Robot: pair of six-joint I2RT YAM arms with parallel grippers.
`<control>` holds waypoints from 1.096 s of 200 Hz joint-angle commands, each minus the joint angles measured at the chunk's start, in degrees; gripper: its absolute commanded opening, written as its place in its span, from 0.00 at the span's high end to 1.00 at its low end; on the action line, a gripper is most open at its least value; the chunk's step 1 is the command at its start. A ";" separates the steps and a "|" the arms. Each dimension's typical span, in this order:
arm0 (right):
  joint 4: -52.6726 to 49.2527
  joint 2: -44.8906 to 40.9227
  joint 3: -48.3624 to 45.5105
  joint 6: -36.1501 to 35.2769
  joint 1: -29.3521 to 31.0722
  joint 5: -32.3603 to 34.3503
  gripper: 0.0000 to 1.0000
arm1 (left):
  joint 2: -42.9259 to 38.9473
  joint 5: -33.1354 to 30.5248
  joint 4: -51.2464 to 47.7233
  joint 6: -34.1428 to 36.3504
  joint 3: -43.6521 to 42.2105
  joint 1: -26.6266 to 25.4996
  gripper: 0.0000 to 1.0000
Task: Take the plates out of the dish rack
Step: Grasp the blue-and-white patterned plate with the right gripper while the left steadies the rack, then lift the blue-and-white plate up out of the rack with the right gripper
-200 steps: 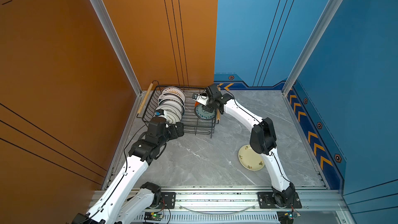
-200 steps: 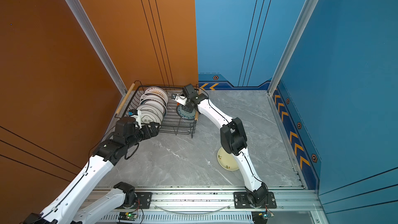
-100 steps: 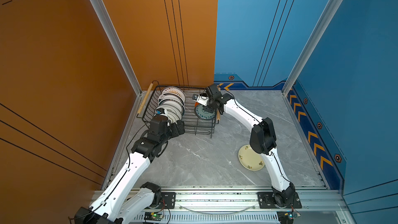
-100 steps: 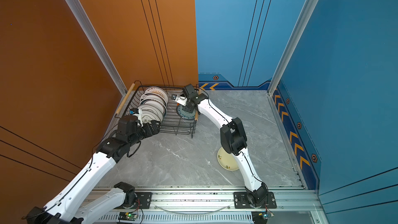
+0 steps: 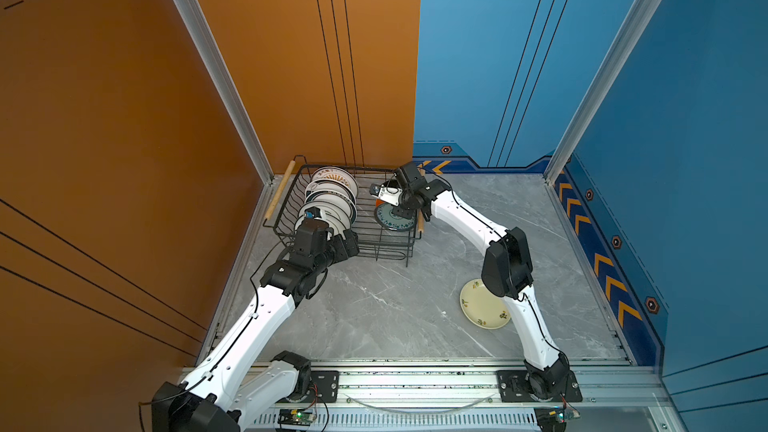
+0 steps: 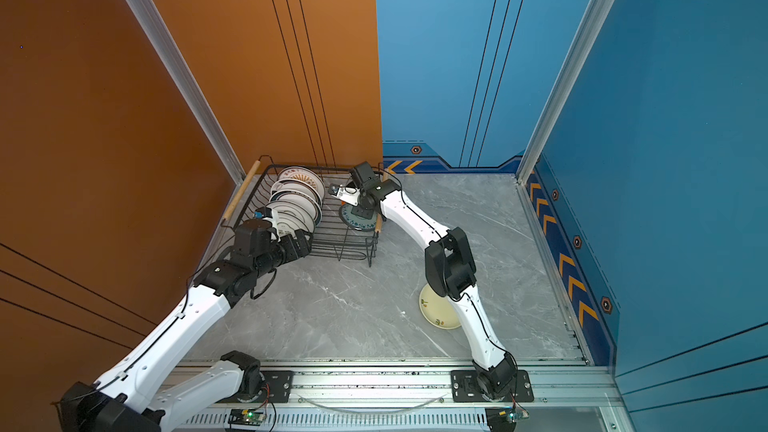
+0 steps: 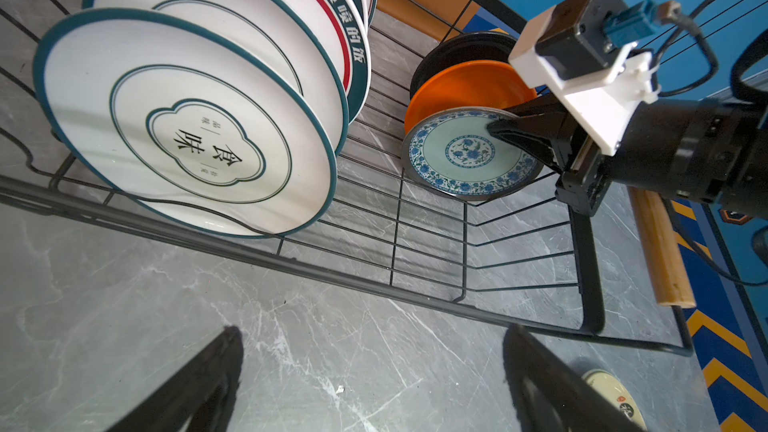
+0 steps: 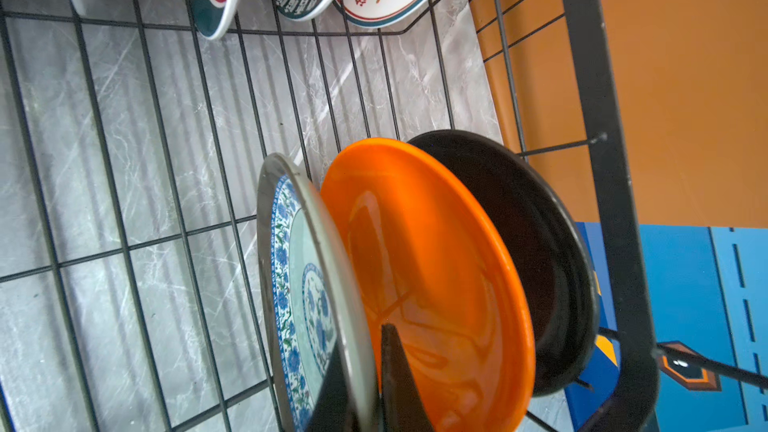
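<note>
Grey marble worktop point(image 5: 374, 305). Black wire dish rack point(image 5: 286, 205) in far left corner by orange wall point(image 5: 291, 56). Row of white plates point(image 5: 328, 201) upright along rack's left side. At its right end, blue-patterned plate point(image 7: 461, 160), orange plate point(image 8: 436, 263) and black plate point(image 8: 540, 243) lean together. Flat on worktop, well apart from rack: cream plate point(image 5: 482, 305). Clamped on blue-patterned plate's rim: right end effector point(image 7: 496, 124). Spread wide, gripping nothing, just outside rack's near wall: left end effector point(image 7: 370, 367).

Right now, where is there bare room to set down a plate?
Widest bare patch: the marble table between the dish rack and the cream plate. Also free: the far strip beside the blue wall. Crowded: the rack, and under the right arm elbow.
</note>
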 commanded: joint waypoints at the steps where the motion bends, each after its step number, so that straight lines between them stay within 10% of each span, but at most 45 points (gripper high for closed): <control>1: -5.08 1.47 -0.54 1.28 0.42 1.89 0.99 | -0.21 -2.17 1.21 0.06 -0.17 0.29 0.02; 219: 0.23 -9.50 1.92 4.55 0.64 -3.02 1.00 | -3.75 -1.39 -0.92 5.03 0.84 -0.01 0.02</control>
